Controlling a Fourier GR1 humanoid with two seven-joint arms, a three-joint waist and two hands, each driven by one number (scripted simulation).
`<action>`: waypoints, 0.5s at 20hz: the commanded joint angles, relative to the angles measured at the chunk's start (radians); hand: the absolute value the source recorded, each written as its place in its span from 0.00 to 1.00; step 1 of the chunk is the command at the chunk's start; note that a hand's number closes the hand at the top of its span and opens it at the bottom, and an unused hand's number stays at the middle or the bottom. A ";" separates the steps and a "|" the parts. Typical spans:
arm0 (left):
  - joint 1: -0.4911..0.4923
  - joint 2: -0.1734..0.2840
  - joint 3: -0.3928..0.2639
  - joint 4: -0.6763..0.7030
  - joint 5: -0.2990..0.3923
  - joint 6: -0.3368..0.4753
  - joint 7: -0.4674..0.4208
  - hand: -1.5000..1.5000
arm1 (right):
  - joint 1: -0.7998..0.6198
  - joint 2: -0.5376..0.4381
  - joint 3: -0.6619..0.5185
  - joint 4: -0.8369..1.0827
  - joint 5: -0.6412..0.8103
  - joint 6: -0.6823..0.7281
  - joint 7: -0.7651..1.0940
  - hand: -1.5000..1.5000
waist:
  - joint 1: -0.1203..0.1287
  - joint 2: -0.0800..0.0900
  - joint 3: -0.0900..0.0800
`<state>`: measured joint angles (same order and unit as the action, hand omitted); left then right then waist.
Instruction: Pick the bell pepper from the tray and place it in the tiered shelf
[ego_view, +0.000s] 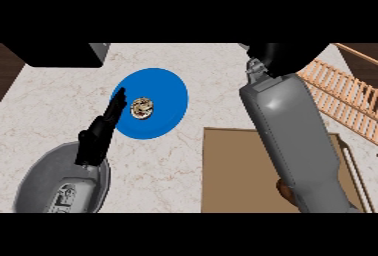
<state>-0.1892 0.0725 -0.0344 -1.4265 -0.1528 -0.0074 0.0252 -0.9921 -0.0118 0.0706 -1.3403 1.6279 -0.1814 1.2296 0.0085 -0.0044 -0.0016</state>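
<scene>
no readable text, labels, brands, numbers or signs anywhere, mottled pattern on small round item (142, 108) on blue plate (166, 90) not legible, faint marks on left forearm (65, 194) too blurred to read

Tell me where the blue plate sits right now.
In the head view, the blue plate lies on the counter left of centre, beside the left hand, up-left of the brown tray.
</scene>
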 joint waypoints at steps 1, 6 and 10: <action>0.040 -0.004 -0.007 -0.017 0.000 -0.001 -0.005 0.50 | -0.070 -0.010 -0.094 -0.012 0.047 0.124 0.153 1.00 | -0.006 -0.001 0.001; -0.005 0.014 0.028 -0.004 0.021 -0.012 0.013 0.50 | -0.138 -0.037 -0.190 -0.004 0.098 0.159 0.101 1.00 | -0.008 0.002 0.001; 0.007 0.033 0.034 0.019 0.023 -0.032 -0.020 0.50 | -0.106 -0.057 -0.224 -0.041 0.141 0.167 0.052 1.00 | -0.012 0.002 0.001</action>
<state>-0.1886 0.0865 -0.0149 -1.4264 -0.1387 -0.0215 0.0251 -1.0855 -0.0484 -0.1117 -1.3565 1.7394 -0.0906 1.1668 0.0011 -0.0024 -0.0008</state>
